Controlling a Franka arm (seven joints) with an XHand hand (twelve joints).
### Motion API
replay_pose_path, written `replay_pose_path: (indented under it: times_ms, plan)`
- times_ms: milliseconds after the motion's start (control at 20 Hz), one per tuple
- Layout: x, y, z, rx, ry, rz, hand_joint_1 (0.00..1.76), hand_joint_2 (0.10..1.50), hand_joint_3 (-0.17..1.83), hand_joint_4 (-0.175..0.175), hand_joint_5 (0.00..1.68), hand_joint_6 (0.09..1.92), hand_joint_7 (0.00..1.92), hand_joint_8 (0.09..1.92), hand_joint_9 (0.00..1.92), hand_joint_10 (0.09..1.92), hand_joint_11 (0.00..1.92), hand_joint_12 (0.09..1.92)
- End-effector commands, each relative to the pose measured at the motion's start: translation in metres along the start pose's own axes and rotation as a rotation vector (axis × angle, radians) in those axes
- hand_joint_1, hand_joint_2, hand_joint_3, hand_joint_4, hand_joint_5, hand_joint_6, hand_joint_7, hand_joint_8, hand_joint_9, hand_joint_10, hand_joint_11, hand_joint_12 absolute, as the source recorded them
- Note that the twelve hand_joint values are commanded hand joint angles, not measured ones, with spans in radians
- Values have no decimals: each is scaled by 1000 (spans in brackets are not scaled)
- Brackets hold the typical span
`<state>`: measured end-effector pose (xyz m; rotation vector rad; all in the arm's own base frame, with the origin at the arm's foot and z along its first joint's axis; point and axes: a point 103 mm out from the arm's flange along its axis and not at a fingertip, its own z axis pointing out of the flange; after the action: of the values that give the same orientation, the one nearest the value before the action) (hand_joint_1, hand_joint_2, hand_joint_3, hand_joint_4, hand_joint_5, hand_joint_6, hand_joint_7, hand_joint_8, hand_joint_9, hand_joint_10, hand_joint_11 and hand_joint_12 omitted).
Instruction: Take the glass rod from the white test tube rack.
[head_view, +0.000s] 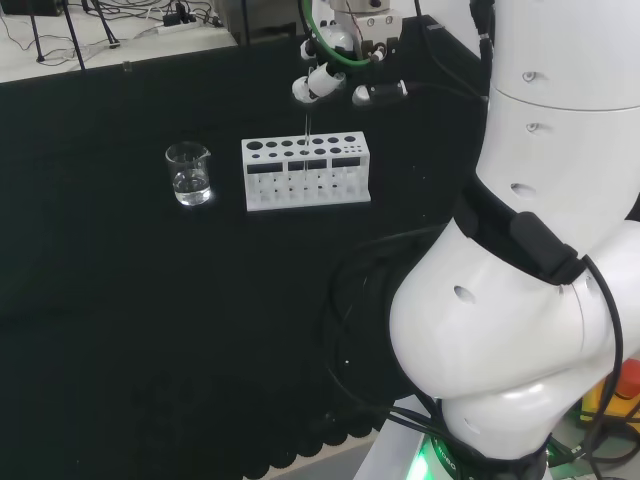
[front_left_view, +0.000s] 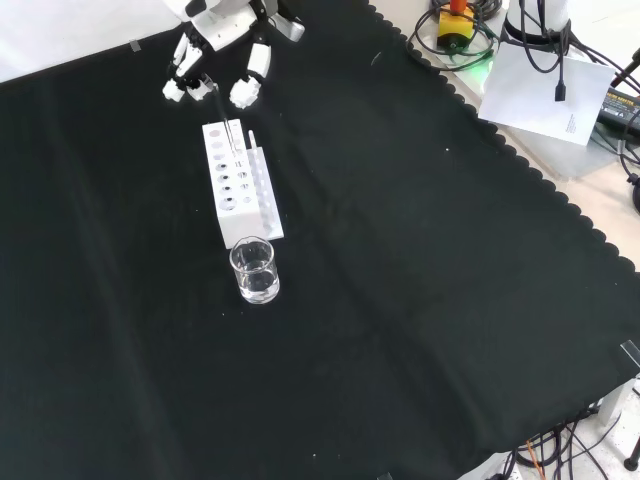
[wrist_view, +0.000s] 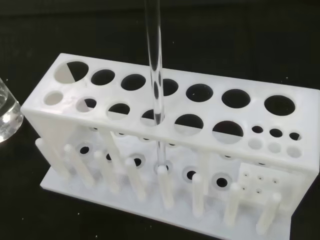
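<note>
The hand (front_left_view: 215, 72) hangs just above the far end of the rack (front_left_view: 240, 190), fingers open around the top of the rod (wrist_view: 154, 75). The rod stands upright, its lower part passing through a hole in the rack's near row. A beaker (head_view: 189, 173) with clear liquid sits beside the rack on the bench (front_left_view: 420, 300).

My tabletop (front_left_view: 400, 300) is draped in black cloth with a scalloped edge (front_left_view: 560, 200). Beyond that edge, a pale floor holds a white sheet of paper (front_left_view: 540, 90) and tangled dark cables (front_left_view: 545, 460).
</note>
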<state>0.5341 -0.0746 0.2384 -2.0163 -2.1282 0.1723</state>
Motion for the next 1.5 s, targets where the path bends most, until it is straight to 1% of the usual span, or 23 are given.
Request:
replay_pose_path:
  times_ms: [50, 150, 200, 250, 350, 500, 600, 650, 700, 750, 800, 950, 1000, 1050, 1200, 1250, 1350, 1500]
  plan:
    - [19, 7, 0, -29, -18, -33, 694, 927, 460, -173, 483, 217, 828, 1001, 1053, 972, 735, 1295]
    - [24, 8, -1, -42, -15, -52, 793, 919, 476, -175, 506, 559, 916, 991, 1166, 994, 908, 1247]
    - [28, 9, -1, -47, -19, -63, 832, 912, 489, -175, 506, 688, 945, 991, 1205, 1008, 973, 1228]
    - [29, 9, -1, -46, -23, -70, 862, 905, 505, -175, 511, 776, 971, 990, 1235, 1016, 1023, 1214]
    - [31, 10, 0, -51, -23, -72, 917, 887, 537, -175, 565, 865, 1039, 982, 1305, 1017, 1139, 1184]
    - [33, 11, 1, -57, -43, -83, 1019, 860, 583, -175, 668, 898, 1119, 981, 1417, 1003, 1383, 1088]
    - [31, 11, 1, -73, -51, -81, 1089, 1015, 320, -175, 783, 1104, 1166, 994, 1493, 985, 1578, 1016]
    - [32, 11, 0, -75, -52, -81, 1107, 1077, 205, -175, 813, 1155, 1181, 1002, 1522, 974, 1642, 988]
    - [31, 11, 0, -82, -50, -81, 1160, 1104, 127, -175, 845, 1149, 1102, 1048, 1539, 969, 1680, 970]
    - [30, 11, 0, -85, -60, -86, 1200, 1115, 83, -175, 868, 1134, 1036, 1084, 1550, 967, 1704, 962]
    - [30, 12, 0, -87, -62, -81, 1224, 1120, 60, -175, 883, 1123, 996, 1107, 1560, 969, 1724, 961]
    - [30, 14, 1, -83, -61, -77, 1247, 1122, 40, -175, 900, 1107, 961, 1125, 1573, 976, 1768, 955]
    - [30, 15, 1, -93, -64, -79, 1251, 1118, 39, -175, 909, 1094, 967, 1115, 1574, 982, 1764, 934]
    - [31, 15, 1, -113, -70, -80, 1257, 1109, 40, -175, 924, 1073, 979, 1098, 1570, 998, 1736, 906]
    - [33, 12, -6, -202, 37, -77, 1281, 1079, 46, -175, 976, 791, 1067, 1138, 1517, 1048, 1622, 854]
    - [35, 10, -10, -246, 70, -75, 1287, 1071, 43, -175, 1002, 719, 1083, 1134, 1501, 1036, 1598, 829]
    - [37, 5, -17, -289, 83, -67, 1294, 1062, 37, -175, 1039, 636, 1104, 1115, 1495, 994, 1582, 784]
    - [40, -3, -32, -306, 79, -30, 1299, 1057, 30, -175, 1064, 584, 1117, 1099, 1515, 943, 1593, 745]
